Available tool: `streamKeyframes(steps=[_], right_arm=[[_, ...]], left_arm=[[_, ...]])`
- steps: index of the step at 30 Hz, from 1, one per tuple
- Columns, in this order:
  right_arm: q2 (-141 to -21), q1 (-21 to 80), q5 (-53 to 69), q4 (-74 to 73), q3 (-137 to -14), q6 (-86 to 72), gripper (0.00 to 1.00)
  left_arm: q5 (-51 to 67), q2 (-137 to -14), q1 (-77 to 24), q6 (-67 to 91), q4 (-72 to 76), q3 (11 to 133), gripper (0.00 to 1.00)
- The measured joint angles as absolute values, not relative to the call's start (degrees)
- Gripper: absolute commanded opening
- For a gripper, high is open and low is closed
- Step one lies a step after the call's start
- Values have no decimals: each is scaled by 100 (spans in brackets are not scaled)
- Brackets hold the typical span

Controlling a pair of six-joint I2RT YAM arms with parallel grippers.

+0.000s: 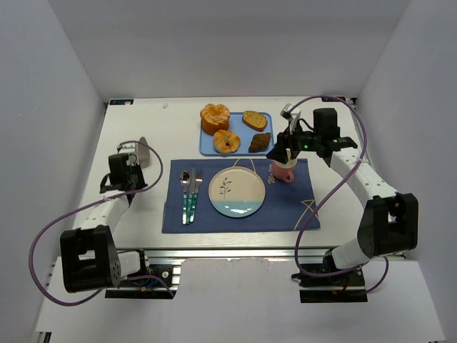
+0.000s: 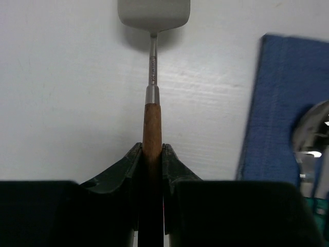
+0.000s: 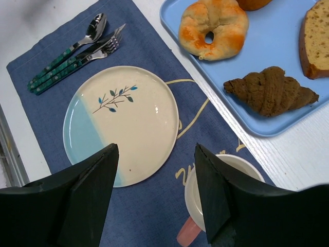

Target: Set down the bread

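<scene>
The bread (image 1: 254,119) is a tan slice with a brown crust on the blue tray (image 1: 207,148), at its back right; in the right wrist view only its edge (image 3: 316,46) shows. The white and pale blue plate (image 1: 237,191) sits empty on the blue placemat (image 1: 285,211); it also shows in the right wrist view (image 3: 121,123). My right gripper (image 1: 280,153) is open and empty above the mat between plate and mug (image 3: 155,148). My left gripper (image 1: 131,161) is shut on a spatula's wooden handle (image 2: 152,128) at the left, over bare table.
The tray also holds a glazed donut (image 3: 213,28), a dark brown croissant (image 3: 271,91) and an orange cake (image 1: 214,116). A pink mug with a white inside (image 3: 226,195) stands right of the plate. Spoon, knife and fork (image 1: 190,194) lie left of the plate.
</scene>
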State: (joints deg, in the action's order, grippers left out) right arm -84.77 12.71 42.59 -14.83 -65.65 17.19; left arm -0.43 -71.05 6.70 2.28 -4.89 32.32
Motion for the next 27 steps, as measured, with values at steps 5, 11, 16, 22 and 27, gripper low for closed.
streamKeyframes(steps=[5,11,16,22,27], right_arm=[[-8477,1074,4241,-1487,-6565,1708,62],[-8477,580,4268,-1485,-6648,1544,31],[-8479,239,4285,-1466,-6899,1398,26],[-8479,-54,4327,-1310,-6971,1245,27],[-8479,-307,4370,-1258,-6971,1186,27]], left_arm=[[963,-7085,670,-73,-1662,5131,0],[2357,-7437,530,-397,-2512,6799,0],[2742,-8173,-102,-663,-3192,7491,0],[2259,-9478,-1302,-1111,-4056,8820,0],[1476,-10348,-1984,-1428,-4609,9776,0]])
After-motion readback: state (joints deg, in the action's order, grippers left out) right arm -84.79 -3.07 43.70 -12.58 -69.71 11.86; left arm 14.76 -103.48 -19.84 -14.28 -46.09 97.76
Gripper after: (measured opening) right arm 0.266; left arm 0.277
